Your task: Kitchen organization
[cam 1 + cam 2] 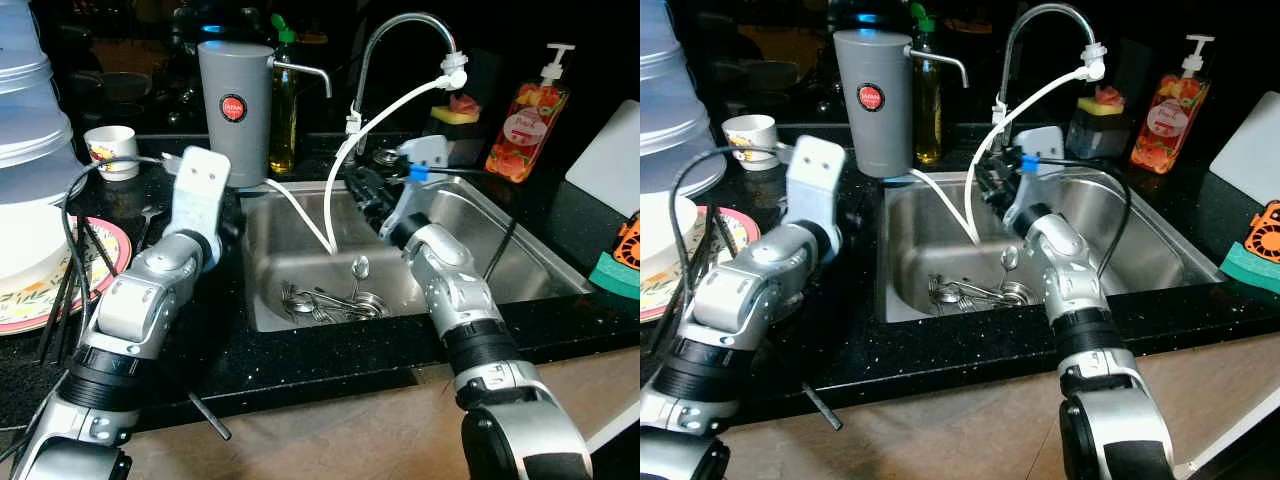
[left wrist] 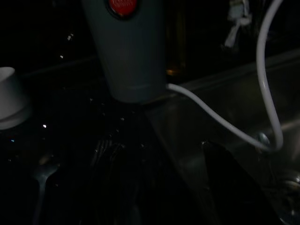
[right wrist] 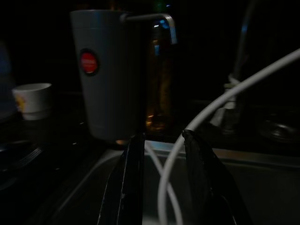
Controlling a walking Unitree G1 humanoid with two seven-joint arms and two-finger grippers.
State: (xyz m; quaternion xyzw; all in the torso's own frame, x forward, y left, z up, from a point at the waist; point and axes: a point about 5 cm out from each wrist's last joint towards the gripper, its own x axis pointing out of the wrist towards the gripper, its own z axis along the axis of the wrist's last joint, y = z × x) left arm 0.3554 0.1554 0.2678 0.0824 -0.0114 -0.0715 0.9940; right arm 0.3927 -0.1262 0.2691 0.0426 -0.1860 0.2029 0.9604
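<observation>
Reaching over the steel sink (image 1: 520,250), the right gripper (image 3: 161,180) hangs above the basin with its 2 black fingers (image 3: 129,187) spread apart and nothing between them. A white hose (image 1: 385,115) from the tap (image 1: 400,35) loops down just in front of those fingers, partly crossing the gap. The cutlery (image 1: 335,300), a heap of spoons and forks, lies on the sink floor well below and nearer the robot than the jaws; 1 spoon (image 1: 359,270) stands up out of the heap.

On the black counter (image 1: 300,365) left of the sink, the left gripper (image 2: 229,183) points toward a grey jug (image 1: 236,95) with a red round badge. Its wrist view is very dark, showing 1 dark finger over the sink's edge; I cannot tell whether its jaws are spread or closed.

From the head views come the wider surroundings: a small white cup (image 1: 111,150) and a flowered plate (image 1: 35,290) at the left, a yellow oil bottle (image 1: 283,110) behind the jug, and a red soap dispenser (image 1: 530,115) at the right. Dim forks (image 2: 105,159) on the counter near the jug's base appear in the left wrist view.
</observation>
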